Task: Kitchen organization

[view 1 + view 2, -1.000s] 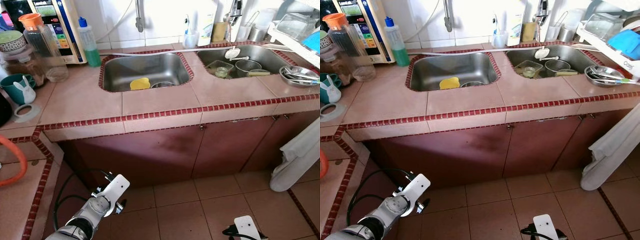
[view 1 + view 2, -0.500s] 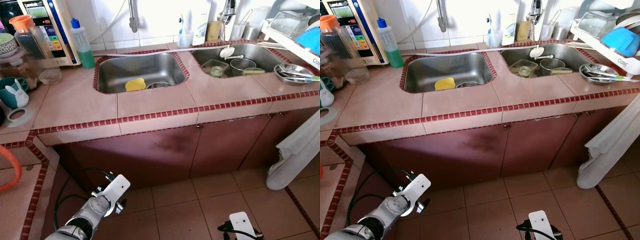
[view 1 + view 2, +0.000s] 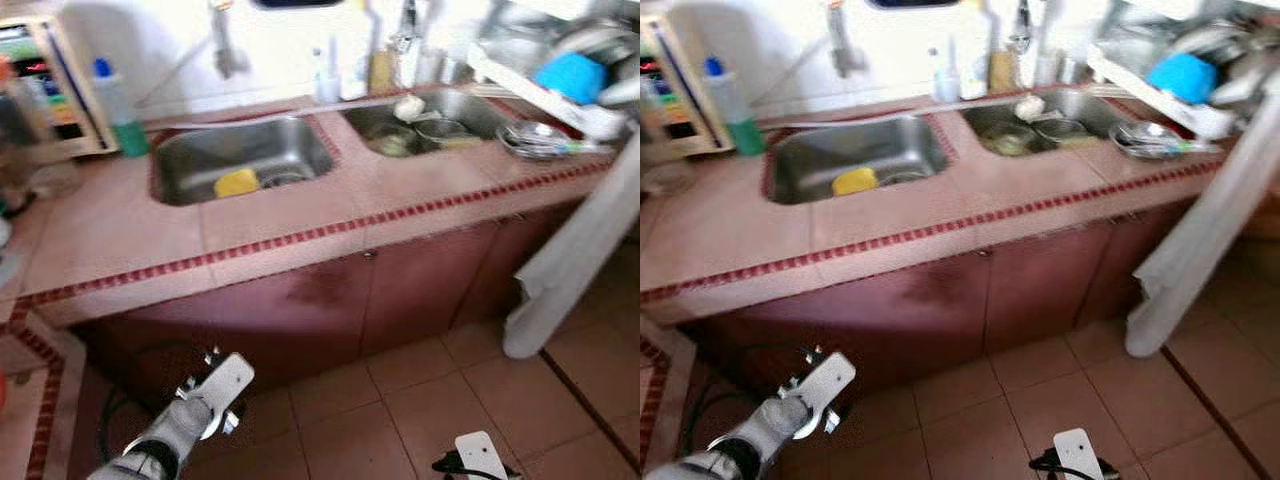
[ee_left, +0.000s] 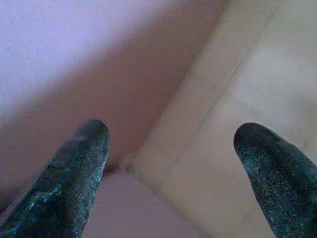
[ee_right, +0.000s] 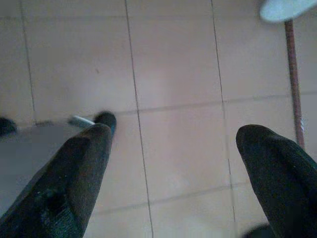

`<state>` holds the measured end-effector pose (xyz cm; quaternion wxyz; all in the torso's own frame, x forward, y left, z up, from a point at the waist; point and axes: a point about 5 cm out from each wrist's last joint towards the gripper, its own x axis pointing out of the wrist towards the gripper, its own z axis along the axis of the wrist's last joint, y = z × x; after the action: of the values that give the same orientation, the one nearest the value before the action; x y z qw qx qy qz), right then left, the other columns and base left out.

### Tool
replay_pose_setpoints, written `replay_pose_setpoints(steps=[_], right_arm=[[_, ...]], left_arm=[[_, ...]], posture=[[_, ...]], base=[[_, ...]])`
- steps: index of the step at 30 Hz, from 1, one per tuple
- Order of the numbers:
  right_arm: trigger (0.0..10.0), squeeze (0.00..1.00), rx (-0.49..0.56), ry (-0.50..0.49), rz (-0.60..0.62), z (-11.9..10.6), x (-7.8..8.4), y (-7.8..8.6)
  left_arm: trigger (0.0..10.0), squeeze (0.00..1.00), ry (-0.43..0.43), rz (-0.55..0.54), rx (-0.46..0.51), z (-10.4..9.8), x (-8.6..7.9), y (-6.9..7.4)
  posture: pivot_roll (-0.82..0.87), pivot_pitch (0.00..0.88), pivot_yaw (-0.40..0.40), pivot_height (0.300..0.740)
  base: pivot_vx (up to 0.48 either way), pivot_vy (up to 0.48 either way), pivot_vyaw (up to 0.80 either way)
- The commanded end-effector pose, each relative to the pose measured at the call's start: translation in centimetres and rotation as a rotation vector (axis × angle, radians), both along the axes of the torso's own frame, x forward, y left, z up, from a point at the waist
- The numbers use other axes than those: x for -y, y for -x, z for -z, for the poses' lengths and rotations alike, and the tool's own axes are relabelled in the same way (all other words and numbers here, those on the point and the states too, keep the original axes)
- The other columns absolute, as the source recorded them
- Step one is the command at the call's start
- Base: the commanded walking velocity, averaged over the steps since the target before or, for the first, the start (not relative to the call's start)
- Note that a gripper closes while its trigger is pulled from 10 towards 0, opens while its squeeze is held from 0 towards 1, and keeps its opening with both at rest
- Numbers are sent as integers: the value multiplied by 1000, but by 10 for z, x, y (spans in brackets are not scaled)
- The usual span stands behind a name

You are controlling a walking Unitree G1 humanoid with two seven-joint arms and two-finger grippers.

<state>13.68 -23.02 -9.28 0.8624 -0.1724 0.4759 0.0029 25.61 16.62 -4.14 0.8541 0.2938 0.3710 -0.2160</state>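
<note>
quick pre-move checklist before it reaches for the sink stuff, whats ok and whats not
1. Left gripper open and holding nothing: ok.
2. Right gripper open and holding nothing: ok.
3. Head views sharp enough to aim: not ok, blurred.
4. Yellow sponge located in left sink: ok.
5. Dishes in right sink identifiable: cannot tell, too blurred.
6. Grippers raised to counter height: not ok, both hang low over the floor tiles.

pink tiled counter (image 3: 270,215), green bottle (image 3: 112,108)
</note>
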Motion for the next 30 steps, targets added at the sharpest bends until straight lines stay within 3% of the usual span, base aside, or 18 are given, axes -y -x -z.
replay_pose_setpoints(steps=[1, 30], right_arm=[[10000, 0, 21, -20, -15, -2, -7, -9], [10000, 0, 14, -21, -9, -1, -7, -7]], left_arm=[[10000, 0, -32, -10, -15, 2, -11, 3], [10000, 0, -24, 24, 3, -1, -7, 0]], posture=[[21, 0, 75, 740], [26, 0, 83, 740]], base=[[0, 0, -712], [0, 0, -713]])
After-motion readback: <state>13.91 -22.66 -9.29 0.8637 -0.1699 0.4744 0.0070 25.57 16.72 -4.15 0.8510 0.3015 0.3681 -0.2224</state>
